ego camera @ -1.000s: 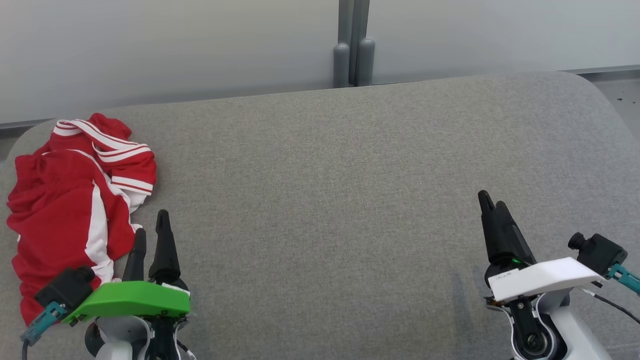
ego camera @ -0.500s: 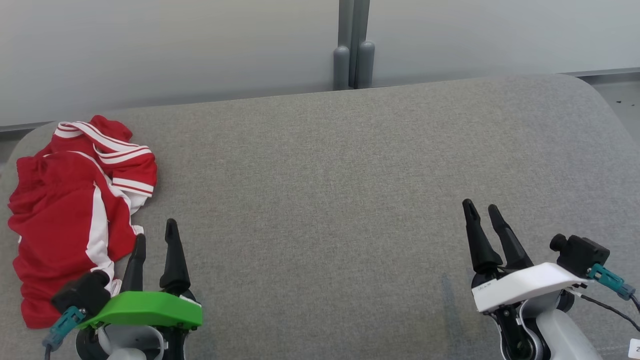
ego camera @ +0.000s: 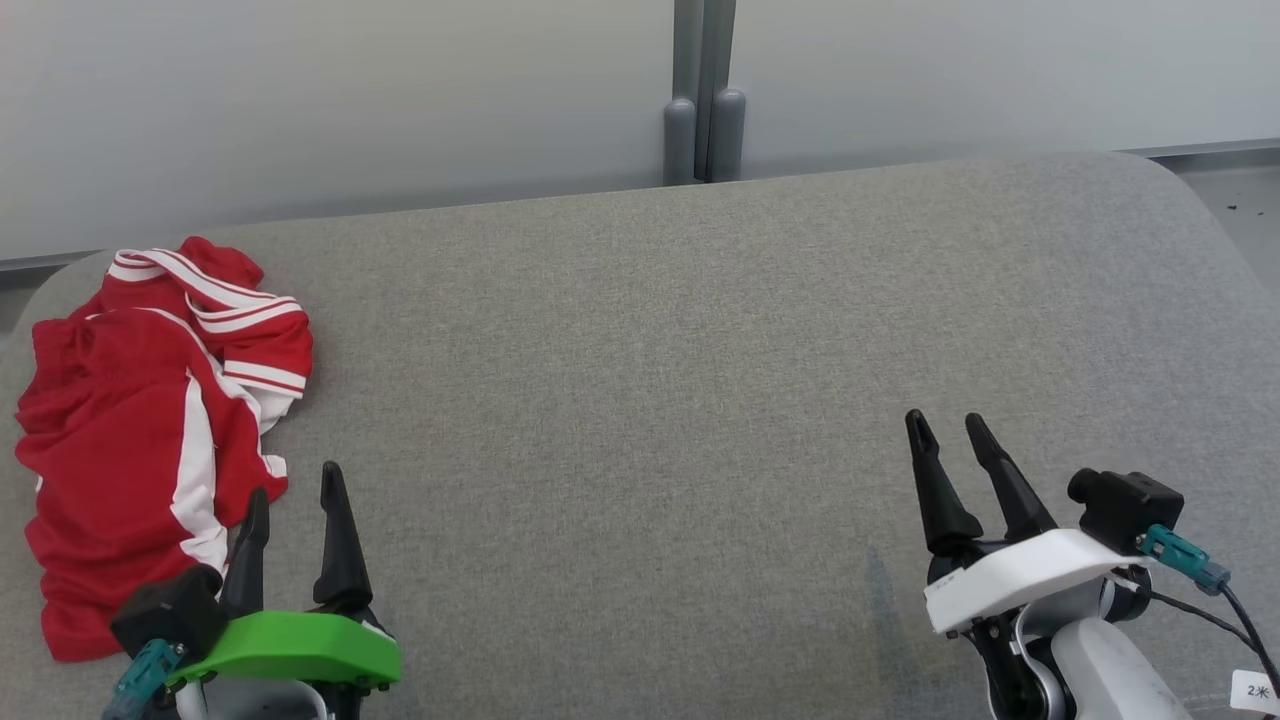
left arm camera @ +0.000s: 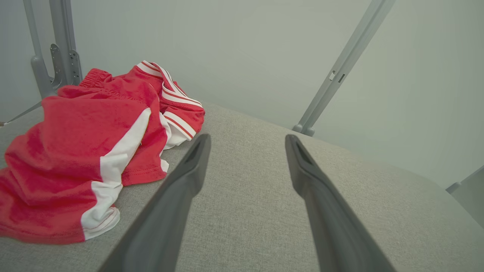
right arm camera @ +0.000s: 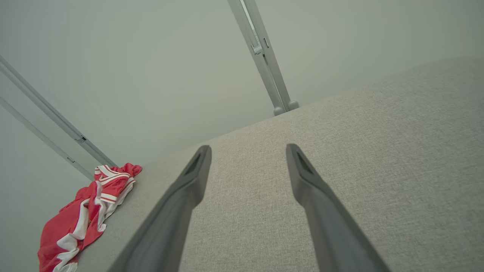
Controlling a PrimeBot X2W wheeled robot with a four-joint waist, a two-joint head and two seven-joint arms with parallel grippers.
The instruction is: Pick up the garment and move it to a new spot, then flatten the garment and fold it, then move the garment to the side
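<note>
The red garment [ego camera: 150,430] lies crumpled at the left end of the grey padded surface [ego camera: 640,400], hard by its rounded corner. The left gripper [ego camera: 294,480] sits just beside its hem, fingers wide and empty, drawing back toward the near edge. The right gripper [ego camera: 943,418], equally wide and empty, hangs well apart, and the bare stretch between them offers room to spread the cloth.

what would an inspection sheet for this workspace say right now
surface: grey fabric surface with rounded far corners
job's things: red garment with white stripes, crumpled at the left end, not held
clutter: nothing seen
grippers: left gripper open, just beside the garment's edge; right gripper open, over bare fabric far from the garment
cables: teal-plugged cable at the right wrist camera; teal plug at the left one
surroundings: pale wall panels and a grey post behind the far edge
</note>
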